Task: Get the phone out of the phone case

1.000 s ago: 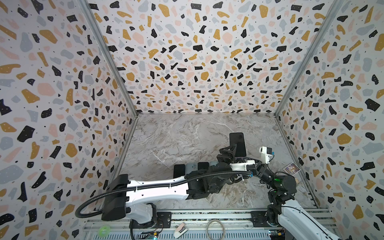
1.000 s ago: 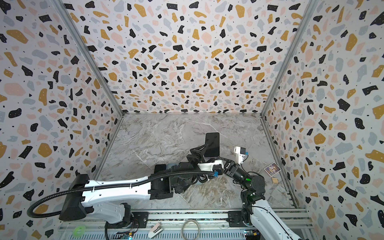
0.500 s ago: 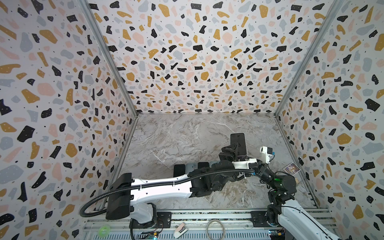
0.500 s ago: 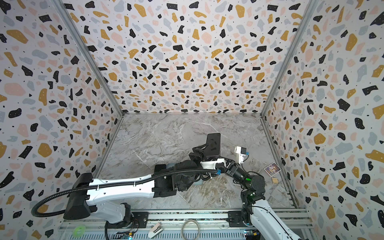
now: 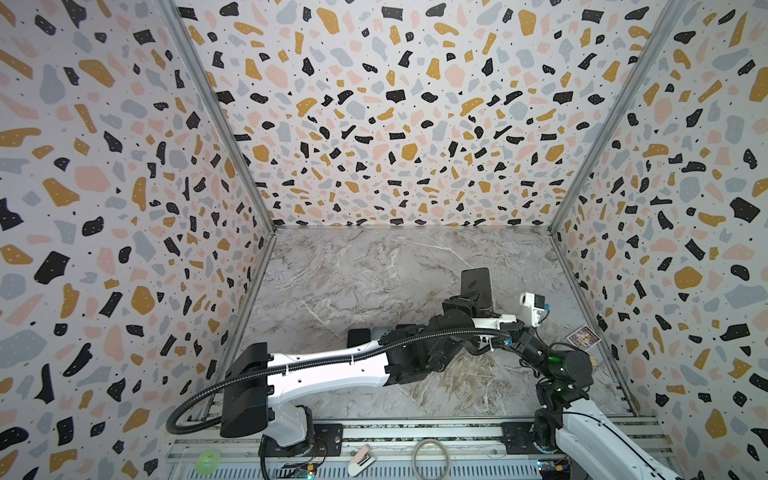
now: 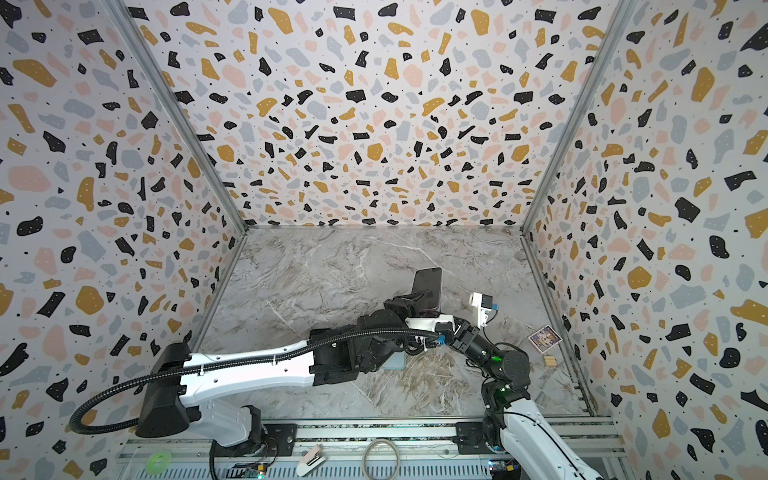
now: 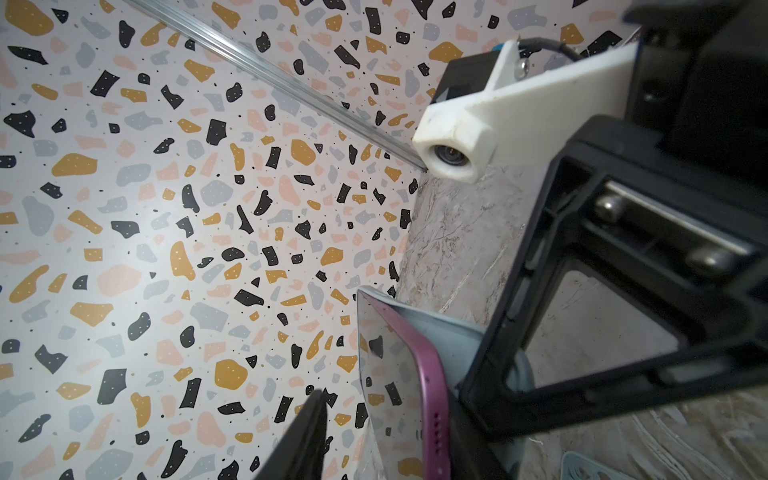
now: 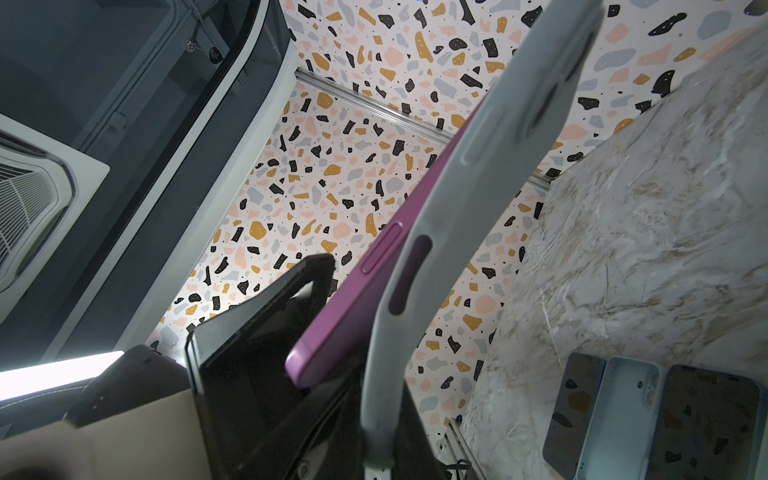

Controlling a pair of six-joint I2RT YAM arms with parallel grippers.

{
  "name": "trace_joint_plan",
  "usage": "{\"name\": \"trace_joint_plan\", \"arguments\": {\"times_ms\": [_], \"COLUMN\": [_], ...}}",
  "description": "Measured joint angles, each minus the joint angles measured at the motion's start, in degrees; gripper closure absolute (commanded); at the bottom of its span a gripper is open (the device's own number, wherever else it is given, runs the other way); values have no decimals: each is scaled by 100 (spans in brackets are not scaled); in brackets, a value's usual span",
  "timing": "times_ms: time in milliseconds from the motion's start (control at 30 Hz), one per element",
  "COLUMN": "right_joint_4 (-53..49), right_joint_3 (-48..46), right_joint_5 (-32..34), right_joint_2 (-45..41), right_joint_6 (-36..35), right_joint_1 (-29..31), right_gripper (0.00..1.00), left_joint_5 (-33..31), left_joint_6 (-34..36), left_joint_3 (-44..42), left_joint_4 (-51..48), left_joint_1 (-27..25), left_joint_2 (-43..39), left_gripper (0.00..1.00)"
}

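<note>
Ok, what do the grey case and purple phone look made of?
The phone case looks matte grey, probably soft silicone or rubber: it bends away from the phone in a smooth curve. The phone's purple frame has a satin sheen and a crisp button, possibly anodised metal; its front mirrors the wall pattern, like glass.

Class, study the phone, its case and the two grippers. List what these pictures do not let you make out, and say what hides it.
- Lower end of the phone: behind the left gripper, in both top views.
- Left gripper's far finger: behind the phone, left wrist view.
- Camera end of the grey case: blurred, too near the lens, right wrist view.
- Small card: print too small, both top views.
</note>
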Motion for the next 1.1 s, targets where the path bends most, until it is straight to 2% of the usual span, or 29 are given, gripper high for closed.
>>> {"name": "trace_joint_plan", "arguments": {"times_ms": [267, 633, 800, 1100], "right_joint_4": [-39, -363, -492, -597], "right_joint_3": [0, 2, 15, 79], "right_joint_5": [9, 39, 42, 39], "right_joint_2": [-57, -282, -315, -321], "right_joint_6": [0, -2, -24, -70], "right_joint_1": [0, 0, 2, 7], "right_gripper": [100, 100, 100, 100], "left_joint_5": [267, 573, 739, 772], "left_joint_6": [-129, -413, -570, -686], "left_joint_3": [15, 39, 39, 39], "left_joint_4": [-111, -192, -251, -313], "left_joint_1": [48, 181, 256, 273], "left_joint_2": [24, 15, -39, -87], "left_gripper": [80, 96, 100, 100]}}
